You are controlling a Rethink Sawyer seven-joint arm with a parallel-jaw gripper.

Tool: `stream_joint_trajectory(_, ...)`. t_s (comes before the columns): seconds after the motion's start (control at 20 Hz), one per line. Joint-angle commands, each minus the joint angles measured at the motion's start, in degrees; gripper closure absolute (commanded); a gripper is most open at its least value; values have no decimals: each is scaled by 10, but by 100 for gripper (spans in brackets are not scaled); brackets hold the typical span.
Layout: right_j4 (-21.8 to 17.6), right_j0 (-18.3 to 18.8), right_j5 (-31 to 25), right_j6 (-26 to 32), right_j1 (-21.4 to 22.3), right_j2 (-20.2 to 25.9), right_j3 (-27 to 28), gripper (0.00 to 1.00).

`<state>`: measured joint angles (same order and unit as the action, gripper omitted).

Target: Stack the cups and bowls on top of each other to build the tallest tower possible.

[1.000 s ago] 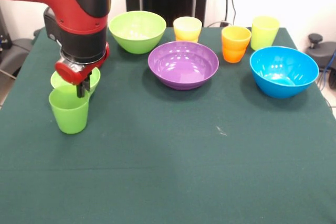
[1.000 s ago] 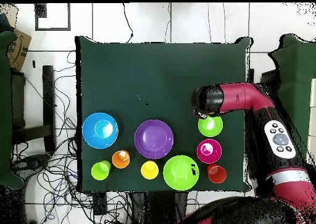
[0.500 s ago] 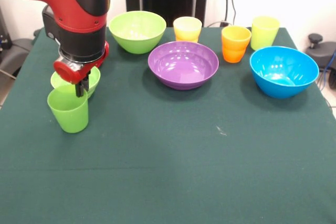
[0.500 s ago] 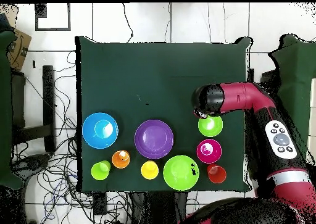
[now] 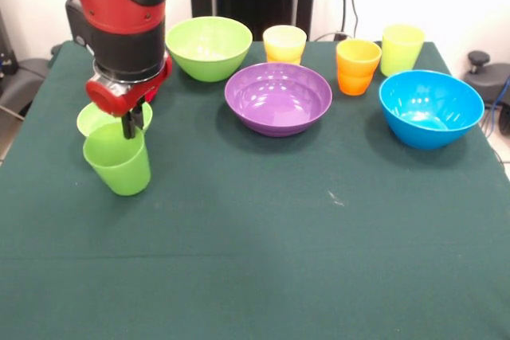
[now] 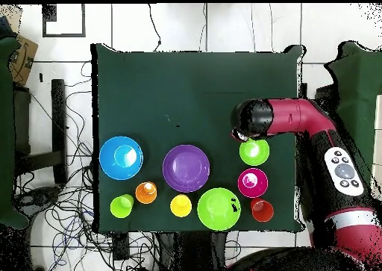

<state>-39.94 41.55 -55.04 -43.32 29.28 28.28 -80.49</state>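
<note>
red arm point(image 6: 298, 119), purple bowl point(image 6: 186, 168), green table point(image 6: 186, 89)

A robot lab — green-clothed table point(image 6: 194, 89) on a tiled floor point(image 6: 224, 29), loose cables point(image 6: 63, 208) — pedestal-mounted arm point(image 6: 298, 119).

A wide shallow bowl point(image 5: 278, 98) is sitting mid-bench point(image 5: 279, 228). Behind it, a large bowl point(image 5: 208, 47) and three cups point(image 5: 358, 66) are standing in a row. Another large bowl point(image 5: 430, 107) is lying to its right. At left, a cup point(image 5: 119, 158) is hanging under the hand point(image 5: 130, 125), before a small bowl point(image 5: 96, 119).
</note>
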Motion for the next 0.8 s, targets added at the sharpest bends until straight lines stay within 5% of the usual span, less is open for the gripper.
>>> stream_joint_trajectory(0.05,32,-40,30,-51,22,25,-45,100)
stream_joint_trajectory(0.8,47,-121,81,-135,65,-10,-71,100)
